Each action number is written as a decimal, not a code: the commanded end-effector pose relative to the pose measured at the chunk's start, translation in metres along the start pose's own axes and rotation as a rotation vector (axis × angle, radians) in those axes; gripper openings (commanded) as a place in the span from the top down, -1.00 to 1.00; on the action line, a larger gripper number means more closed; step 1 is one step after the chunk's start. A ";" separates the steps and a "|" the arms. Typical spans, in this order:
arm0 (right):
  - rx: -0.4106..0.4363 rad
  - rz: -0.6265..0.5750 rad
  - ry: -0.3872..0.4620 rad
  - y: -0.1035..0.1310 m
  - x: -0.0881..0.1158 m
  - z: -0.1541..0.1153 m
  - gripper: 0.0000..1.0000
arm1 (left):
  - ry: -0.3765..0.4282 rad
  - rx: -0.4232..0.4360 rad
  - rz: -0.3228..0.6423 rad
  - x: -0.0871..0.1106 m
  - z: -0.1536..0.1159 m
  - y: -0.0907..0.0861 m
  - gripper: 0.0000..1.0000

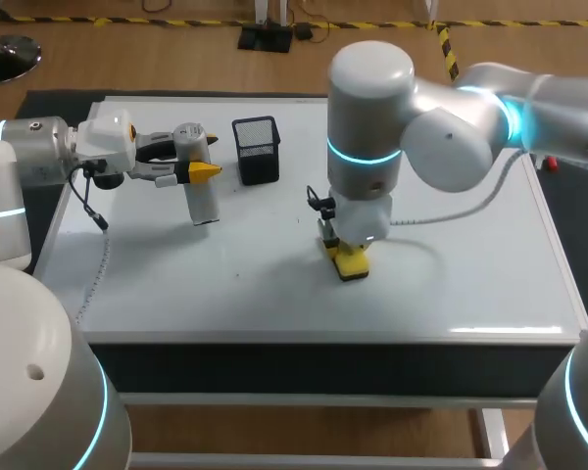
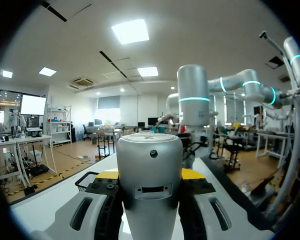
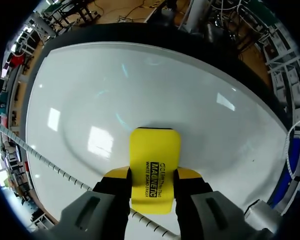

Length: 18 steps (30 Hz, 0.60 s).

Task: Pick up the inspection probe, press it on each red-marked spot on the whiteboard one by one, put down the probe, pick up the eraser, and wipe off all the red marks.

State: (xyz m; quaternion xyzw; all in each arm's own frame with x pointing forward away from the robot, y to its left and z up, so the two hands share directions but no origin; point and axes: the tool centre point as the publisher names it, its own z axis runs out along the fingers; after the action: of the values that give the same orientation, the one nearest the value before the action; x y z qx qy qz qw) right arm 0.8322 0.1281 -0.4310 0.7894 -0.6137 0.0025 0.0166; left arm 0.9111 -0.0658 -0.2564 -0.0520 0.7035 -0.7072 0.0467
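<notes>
Head view: your left gripper is clamped on the grey-white cylindrical inspection probe, with the black wire-mesh basket just beside it, so a careless swing could knock the basket. Left wrist view: the probe sits square between the fingers, so a slip looks unlikely. Right wrist view: your right gripper pinches the yellow rectangular eraser flat on the glossy whiteboard under it; no red marks show ahead, so you might wipe the wrong patch, or uneven pressure could twist the eraser loose.
</notes>
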 end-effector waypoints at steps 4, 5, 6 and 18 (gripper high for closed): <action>0.005 0.026 -0.004 -0.001 0.024 0.009 1.00 | 0.004 0.000 -0.001 -0.001 0.000 -0.001 1.00; 0.006 0.033 -0.004 -0.002 0.027 0.008 1.00 | 0.004 0.000 -0.001 -0.001 0.000 -0.001 1.00; 0.007 0.037 -0.004 -0.003 0.029 0.008 1.00 | 0.004 0.000 -0.001 -0.001 0.000 -0.001 1.00; -0.015 0.078 0.000 -0.009 0.059 -0.004 1.00 | 0.004 0.000 -0.001 -0.001 0.000 -0.001 1.00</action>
State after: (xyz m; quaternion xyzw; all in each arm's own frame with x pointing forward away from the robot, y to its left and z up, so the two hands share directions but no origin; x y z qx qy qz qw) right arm 0.8505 0.0831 -0.4287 0.7636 -0.6453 0.0063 0.0222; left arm 0.9112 -0.0658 -0.2564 -0.0521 0.7035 -0.7072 0.0467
